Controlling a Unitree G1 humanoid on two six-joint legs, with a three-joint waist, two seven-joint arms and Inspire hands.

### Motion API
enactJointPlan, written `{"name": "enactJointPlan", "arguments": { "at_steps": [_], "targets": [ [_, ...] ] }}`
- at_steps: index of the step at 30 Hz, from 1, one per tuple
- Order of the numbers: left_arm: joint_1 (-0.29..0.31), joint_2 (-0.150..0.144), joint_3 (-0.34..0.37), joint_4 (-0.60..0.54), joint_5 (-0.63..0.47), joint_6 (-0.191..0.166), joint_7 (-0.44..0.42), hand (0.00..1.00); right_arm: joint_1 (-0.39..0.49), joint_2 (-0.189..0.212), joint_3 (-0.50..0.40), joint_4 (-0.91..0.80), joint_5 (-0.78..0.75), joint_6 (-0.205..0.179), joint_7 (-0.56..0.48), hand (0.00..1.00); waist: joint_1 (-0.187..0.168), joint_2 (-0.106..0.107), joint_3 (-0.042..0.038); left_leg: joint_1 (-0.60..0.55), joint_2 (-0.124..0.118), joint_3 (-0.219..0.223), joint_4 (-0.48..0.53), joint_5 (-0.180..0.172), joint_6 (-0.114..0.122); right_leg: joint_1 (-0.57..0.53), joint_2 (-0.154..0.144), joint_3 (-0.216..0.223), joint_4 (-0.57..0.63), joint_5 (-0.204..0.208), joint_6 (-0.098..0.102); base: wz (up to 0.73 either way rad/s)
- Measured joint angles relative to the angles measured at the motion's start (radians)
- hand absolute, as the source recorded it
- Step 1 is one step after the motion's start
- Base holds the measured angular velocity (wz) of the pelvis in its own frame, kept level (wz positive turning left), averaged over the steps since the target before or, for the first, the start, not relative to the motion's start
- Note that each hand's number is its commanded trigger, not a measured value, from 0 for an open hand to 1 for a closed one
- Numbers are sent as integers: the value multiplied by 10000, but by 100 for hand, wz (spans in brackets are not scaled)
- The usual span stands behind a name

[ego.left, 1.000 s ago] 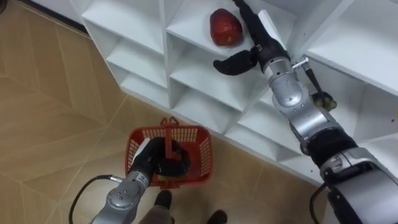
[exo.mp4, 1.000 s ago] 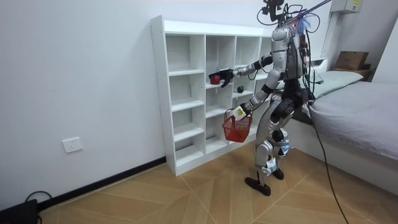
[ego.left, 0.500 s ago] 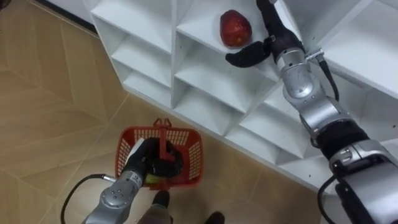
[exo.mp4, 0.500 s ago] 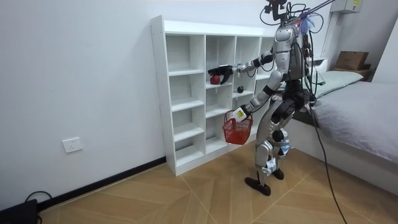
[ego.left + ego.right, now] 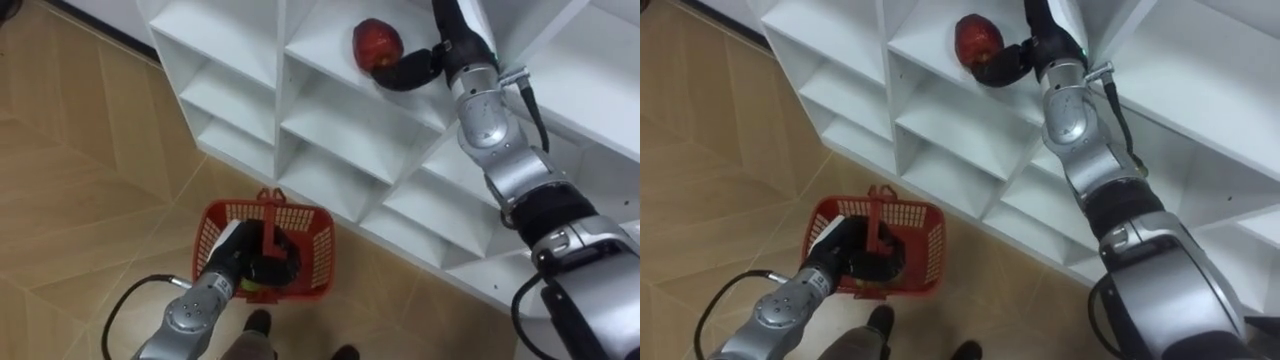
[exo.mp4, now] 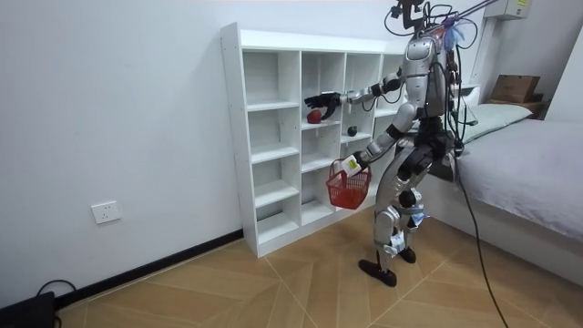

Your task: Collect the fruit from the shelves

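- Standing upright on a wood floor, facing a white closet (image 6: 273, 41) of open compartments. Set at 9 o'clock from the body in the room view, and spread from 10 to 3 o'clock across the eye views.
- Flanked by a bed (image 6: 537, 173) with a grey cover, at 3 o'clock in the room view, just beside the legs.
- Holding a red basket (image 5: 320, 250) low at 7 o'clock in the eye views, hung clear of the floor before the closet's lower compartments.
- Clamped on the basket's upright handle with the left hand (image 5: 245, 265), fingers curled tight round it.
- Stretched up to 1 o'clock with the right hand (image 5: 455, 35), inside a compartment of the second column from the room view's left. Fingers held out straight above the red fruit (image 5: 377, 44) in the room view, thumb bent against its side — spread apart, not closed round it.
- Lying on that compartment's shelf, at 9 o'clock from the thumb and touching it — the task's fruit, not yet lifted.
- Glimpsed under the left hand at the basket's bottom: something yellow-green (image 5: 256, 288), too hidden to name.
- Seen at 4 o'clock from the red fruit in the room view, in the next column: a small dark round thing (image 6: 350, 131).
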Motion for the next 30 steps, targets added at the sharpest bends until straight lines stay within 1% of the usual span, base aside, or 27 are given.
{"name": "enactJointPlan", "arguments": {
  "at_steps": [1,2,4,8,12,17,23,30],
  "targets": [
    [5,-1,-12,30,-3,48,-48,100,1,0,11,137,174,15,127,0,42,3,0,-3,-2,-2,4,9,-1,-6,-4,-10,1,0,1,0],
    [27,6,-12,31,-5,119,-65,100,11,-4,26,181,340,123,254,0,111,8,0,-10,-1,-1,2,8,-1,-16,-2,-10,-5,-1,1,0],
    [59,12,-18,45,2,182,-77,100,29,-8,26,241,634,216,443,0,183,27,-4,-9,-4,0,-3,7,-2,-15,-3,-11,-7,-5,1,0],
    [167,73,-14,44,1,183,-89,100,29,-15,26,265,993,216,930,0,198,44,1,-14,-11,-1,-7,7,-2,-12,-5,-11,-12,-8,5,0],
    [174,68,-9,42,2,183,-84,100,33,-15,24,373,1020,212,1194,0,217,81,2,-21,-15,-17,-27,6,-2,-12,-6,-20,-17,-10,8,0],
    [175,29,-18,14,-3,182,-52,100,38,-17,24,584,1458,209,1363,0,233,224,-1,-54,-16,-34,-43,6,-2,-28,-1,-31,-24,-15,12,0],
    [175,-2,-17,-93,10,182,-46,100,37,-80,17,582,2113,191,1622,0,248,224,-2,-55,-22,-40,-54,7,-1,-22,-13,-59,-8,-18,11,0],
    [178,-16,-22,-310,8,182,-7,100,37,-168,-5,583,2224,205,1869,0,281,224,-2,-67,-23,-48,-22,7,-1,-21,-27,-71,26,-21,10,0]
  ]
}}
